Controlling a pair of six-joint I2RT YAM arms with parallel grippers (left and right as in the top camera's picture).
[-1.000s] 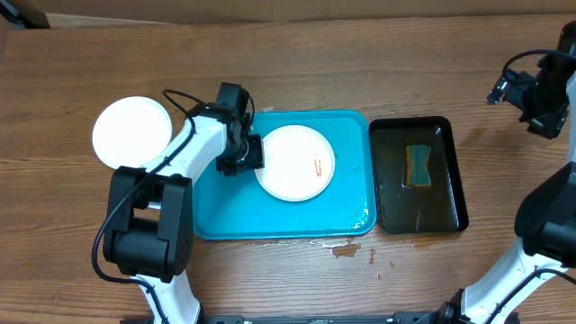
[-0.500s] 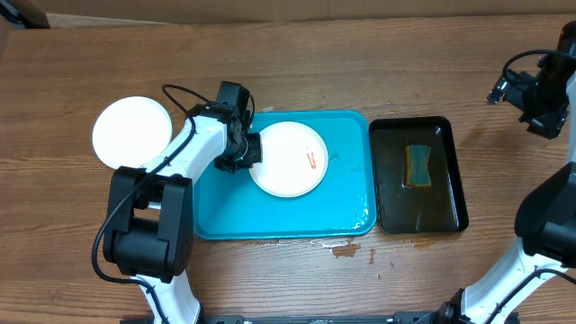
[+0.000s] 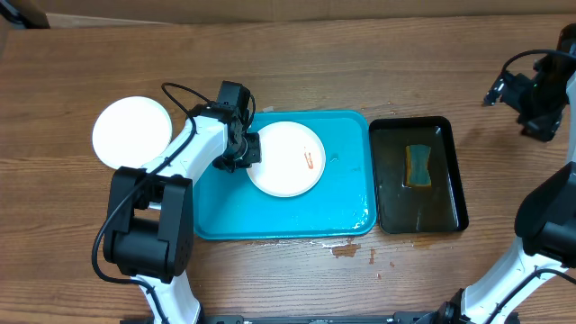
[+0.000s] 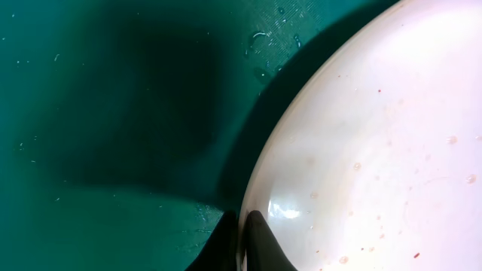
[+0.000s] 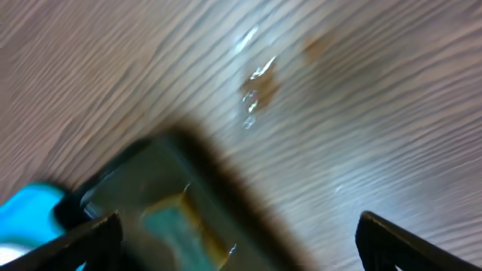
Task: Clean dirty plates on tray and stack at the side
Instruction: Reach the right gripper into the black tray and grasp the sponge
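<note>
A white plate point(image 3: 286, 159) with a small orange-red smear lies on the turquoise tray point(image 3: 270, 220), toward its upper left. My left gripper point(image 3: 248, 152) is shut on this plate's left rim. In the left wrist view the two dark fingers point(image 4: 263, 248) pinch the plate's edge point(image 4: 361, 150) over the wet tray point(image 4: 113, 113). A second white plate point(image 3: 132, 131) rests on the table left of the tray. My right gripper point(image 3: 515, 94) hangs at the far right, open and holding nothing, its fingertips point(image 5: 388, 241) spread wide in the right wrist view.
A narrow black tray point(image 3: 447, 180) with water and a teal-and-yellow sponge point(image 3: 418, 166) stands right of the turquoise tray. Small puddles point(image 3: 346, 250) lie on the wood in front. The right wrist view shows the black tray point(image 5: 188, 162), the sponge point(image 5: 169, 222) and wet spots point(image 5: 256, 86).
My left gripper has shut on the plate's rim, and the plate has slid a little to the left. The right arm has barely shifted.
</note>
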